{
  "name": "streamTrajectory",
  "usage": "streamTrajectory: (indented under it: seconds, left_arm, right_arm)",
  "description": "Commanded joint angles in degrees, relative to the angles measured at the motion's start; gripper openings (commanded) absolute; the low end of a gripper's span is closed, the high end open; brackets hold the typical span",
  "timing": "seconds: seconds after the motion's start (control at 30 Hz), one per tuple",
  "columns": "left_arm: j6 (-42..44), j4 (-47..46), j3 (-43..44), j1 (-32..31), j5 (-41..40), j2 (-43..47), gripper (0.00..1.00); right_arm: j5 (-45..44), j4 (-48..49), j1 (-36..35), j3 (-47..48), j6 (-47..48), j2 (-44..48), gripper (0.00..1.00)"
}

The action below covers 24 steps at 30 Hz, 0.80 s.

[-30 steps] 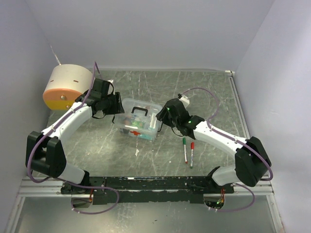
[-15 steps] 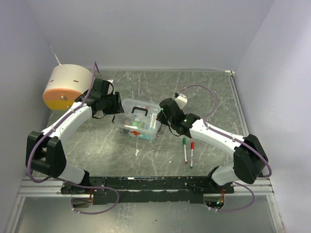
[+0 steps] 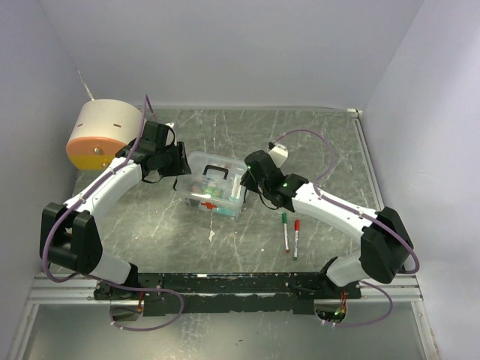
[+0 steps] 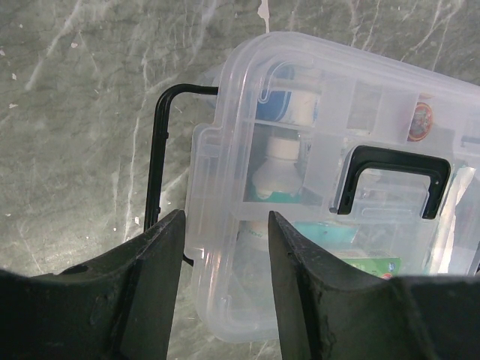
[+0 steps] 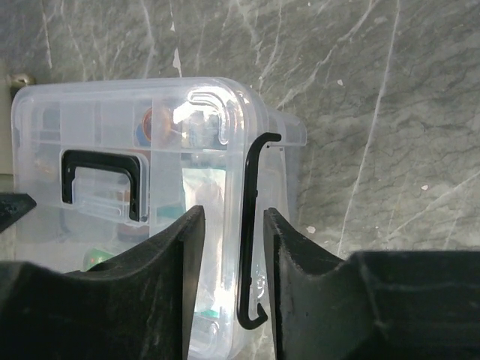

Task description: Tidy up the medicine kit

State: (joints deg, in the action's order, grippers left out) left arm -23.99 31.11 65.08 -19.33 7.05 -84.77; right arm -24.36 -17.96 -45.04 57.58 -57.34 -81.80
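The clear plastic medicine kit box (image 3: 216,187) sits mid-table with its lid on and a black handle (image 4: 394,180) on top. Bottles and packets show through the lid. My left gripper (image 3: 182,166) is open at the box's left end. In the left wrist view (image 4: 225,285) the fingers straddle the lid's corner, next to the black wire latch (image 4: 157,150). My right gripper (image 3: 247,180) is open at the box's right end. In the right wrist view (image 5: 234,277) the other black latch (image 5: 251,225) hangs between the fingers with a gap on each side.
A green marker (image 3: 285,229) and a red marker (image 3: 296,236) lie side by side right of the box. A large cream drum with an orange base (image 3: 105,135) stands at the back left. Walls close in the table at the back and on both sides.
My right gripper is still at the box's right end and around its latch. The left arm and the box have not moved.
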Motion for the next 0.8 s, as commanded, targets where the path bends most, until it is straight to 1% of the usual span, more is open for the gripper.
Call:
streamTrajectory:
  seconds: [0.0,0.1,0.23,0.33,0.43,0.5,0.63,0.7,0.77]
  left_arm:
    - [1.49,4.53,-2.34,-0.85,2.09,-3.88,0.56]
    - [0.98,4.89,-2.49,-0.85,3.59,-3.5,0.56]
    - [-0.85,4.6,-3.74,-0.88,8.0,-2.8,0.54]
    - [-3.47,2.28,-5.84,-0.88,14.5,-1.81,0.52]
    - [-6.77,-1.7,-8.46,-1.15,20.95,-0.9,0.51]
    - [-8.73,-3.2,-9.47,-1.82,22.48,-0.31,0.5]
    - [-12.16,-6.77,-11.28,-4.44,25.22,-0.03,0.5]
    - [-12.82,-7.26,-11.31,-5.92,24.96,-0.06,0.5]
    - [-12.07,-6.03,-10.73,-6.26,22.13,0.47,0.52]
  right_arm:
    - [1.17,-1.11,-0.49,1.73,1.69,0.09,0.42]
    - [1.48,-2.01,-0.33,3.09,3.84,0.49,0.53]
    - [0.81,-3.88,-0.11,4.63,6.64,2.2,0.65]
    - [-0.35,-3.95,-0.05,4.75,9.92,4.71,0.7]
    - [-1.01,-4.86,0.03,5.61,12.55,5.77,0.73]
    - [-0.41,-4.36,0.03,5.72,14.3,6.22,0.73]
    - [5.14,0.16,0.12,4.65,19.53,6.88,0.73]
    - [8.61,0.0,0.11,5.79,21.88,5.76,0.72]
    - [10.86,-1.92,0.12,8.16,23.88,3.58,0.71]
